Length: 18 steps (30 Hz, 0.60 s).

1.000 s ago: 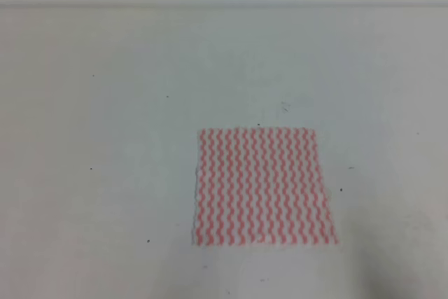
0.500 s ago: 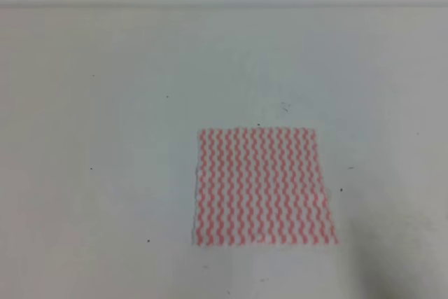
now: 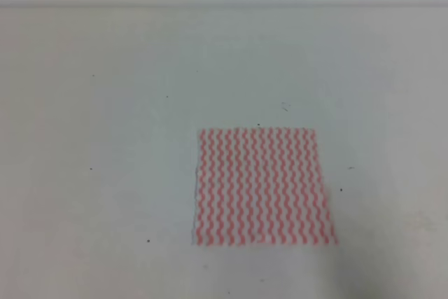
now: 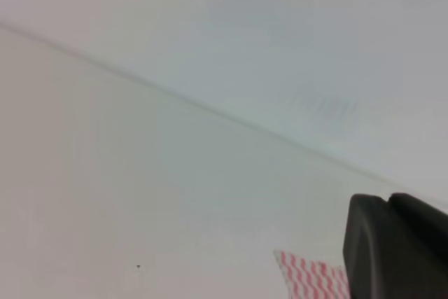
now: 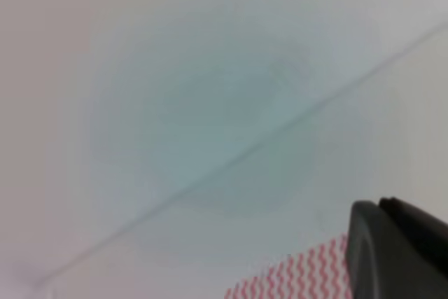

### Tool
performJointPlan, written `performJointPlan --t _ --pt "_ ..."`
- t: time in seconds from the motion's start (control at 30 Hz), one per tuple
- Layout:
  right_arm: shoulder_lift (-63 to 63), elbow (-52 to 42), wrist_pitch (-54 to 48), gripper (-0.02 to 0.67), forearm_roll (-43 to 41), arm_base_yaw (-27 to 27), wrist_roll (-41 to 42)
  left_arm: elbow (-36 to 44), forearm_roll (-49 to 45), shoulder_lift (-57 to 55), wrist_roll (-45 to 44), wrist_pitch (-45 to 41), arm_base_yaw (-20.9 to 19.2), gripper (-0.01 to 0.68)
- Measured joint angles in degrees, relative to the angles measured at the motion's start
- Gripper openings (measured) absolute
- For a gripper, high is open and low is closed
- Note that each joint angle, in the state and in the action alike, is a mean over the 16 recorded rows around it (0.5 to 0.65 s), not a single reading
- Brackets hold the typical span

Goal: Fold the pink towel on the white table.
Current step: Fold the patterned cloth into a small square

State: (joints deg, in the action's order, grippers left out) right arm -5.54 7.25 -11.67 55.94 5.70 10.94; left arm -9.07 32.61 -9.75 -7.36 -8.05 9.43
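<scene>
Pink towel (image 3: 263,187) lies flat on the white table (image 3: 105,138), ahead of both grippers; their openings cannot be told. Thin cloth could slip or bunch if pinched shallowly.

The exterior high view looks down from above and the near side onto the wide off-white table (image 3: 105,138), facing its far edge, with the flat pink-and-white zigzag-striped towel (image 3: 262,187) right of centre. The left wrist view sits low over the table (image 4: 140,194), facing the far edge, and catches one towel corner (image 4: 311,278) beside a dark gripper part (image 4: 395,250). The right wrist view, equally low, shares another towel corner (image 5: 297,278) beside its own dark gripper part (image 5: 395,253).
</scene>
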Motion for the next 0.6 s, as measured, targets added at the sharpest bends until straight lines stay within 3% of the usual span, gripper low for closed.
performJointPlan --t 0.37,0.6 --pt "-18.49 13.98 -17.95 -0.020 -10.58 0.01 -0.30 -17.23 0.44 -26.95 -6.51 -15.71 0.04 -0.004" --pt "-27.85 18.78 -25.96 -0.021 -14.13 0.01 -0.37 -22.91 7.57 -41.01 -19.59 -21.96 0.04 -0.005"
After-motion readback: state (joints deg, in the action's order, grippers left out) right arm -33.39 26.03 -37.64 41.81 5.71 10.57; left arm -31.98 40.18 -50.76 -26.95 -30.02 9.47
